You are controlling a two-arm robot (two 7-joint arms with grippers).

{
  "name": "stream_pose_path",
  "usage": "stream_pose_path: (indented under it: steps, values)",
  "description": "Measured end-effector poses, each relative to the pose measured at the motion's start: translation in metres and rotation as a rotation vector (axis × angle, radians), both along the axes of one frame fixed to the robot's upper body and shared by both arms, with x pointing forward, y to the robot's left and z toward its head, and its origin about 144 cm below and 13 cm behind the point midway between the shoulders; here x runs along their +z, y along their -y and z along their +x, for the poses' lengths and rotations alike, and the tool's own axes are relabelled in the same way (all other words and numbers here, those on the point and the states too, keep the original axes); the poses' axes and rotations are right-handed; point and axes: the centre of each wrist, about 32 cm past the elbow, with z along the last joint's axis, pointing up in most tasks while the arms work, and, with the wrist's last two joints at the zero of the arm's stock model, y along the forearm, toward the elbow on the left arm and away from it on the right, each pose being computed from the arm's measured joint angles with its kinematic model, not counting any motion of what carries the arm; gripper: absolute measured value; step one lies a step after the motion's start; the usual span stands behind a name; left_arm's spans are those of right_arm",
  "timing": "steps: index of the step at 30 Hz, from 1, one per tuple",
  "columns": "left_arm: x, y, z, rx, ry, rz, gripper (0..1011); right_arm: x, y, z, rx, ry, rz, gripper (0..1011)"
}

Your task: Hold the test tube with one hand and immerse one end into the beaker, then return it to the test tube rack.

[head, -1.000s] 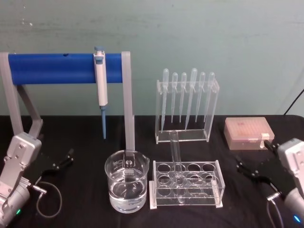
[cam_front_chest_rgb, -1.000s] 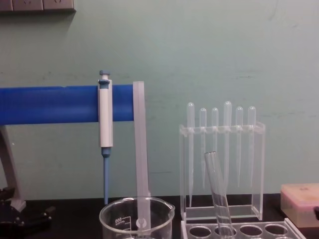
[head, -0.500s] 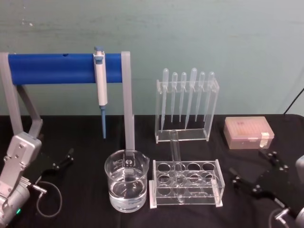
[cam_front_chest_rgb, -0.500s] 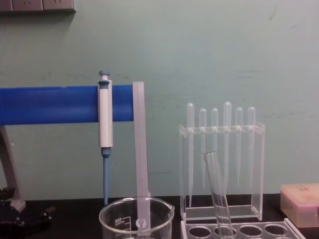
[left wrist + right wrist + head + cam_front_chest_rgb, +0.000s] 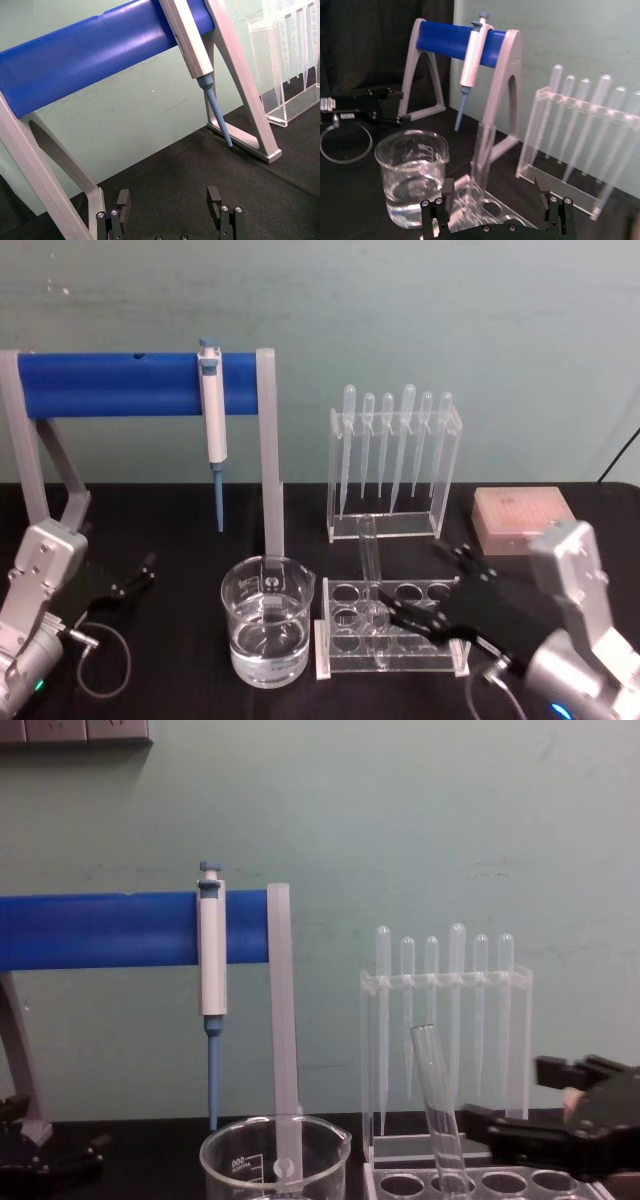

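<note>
white print on the beaker (image 5: pixel 241 1164) too small to read, no other legible text

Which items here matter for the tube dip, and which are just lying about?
Job: clear glass test tube, clear acrylic rack, clear glass beaker, black right gripper (open, near tube).
Lying about: white-and-blue pipettor, blue stand, frosted plastic pipettes, pink box, left gripper, parked far left.

A white-and-blue pipettor (image 5: pixel 212 408) hangs on a blue-barred stand (image 5: pixel 110 384); six pipettes (image 5: pixel 407 430) stand in an acrylic holder (image 5: pixel 451 472) near a pink box (image 5: pixel 522 516) on the black desk (image 5: pixel 165 522).
</note>
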Motion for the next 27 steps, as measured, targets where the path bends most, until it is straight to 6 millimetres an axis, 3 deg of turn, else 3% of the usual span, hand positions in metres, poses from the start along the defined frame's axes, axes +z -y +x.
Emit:
stream_pose_path:
  steps: [7,13,19,27]
  values:
    - [0.000,0.000,0.000,0.000,0.000,0.000,1000,0.005,-0.024,0.029,0.020,-0.079,0.023,1004]
    - [0.000,0.000,0.000,0.000,0.000,0.000,1000,0.015,-0.033,0.050,0.028,-0.155,0.042,1004]
    - [0.000,0.000,0.000,0.000,0.000,0.000,1000,0.022,-0.038,0.058,0.030,-0.195,0.045,997]
    - [0.000,0.000,0.000,0.000,0.000,0.000,1000,0.030,-0.041,0.061,0.030,-0.212,0.040,814]
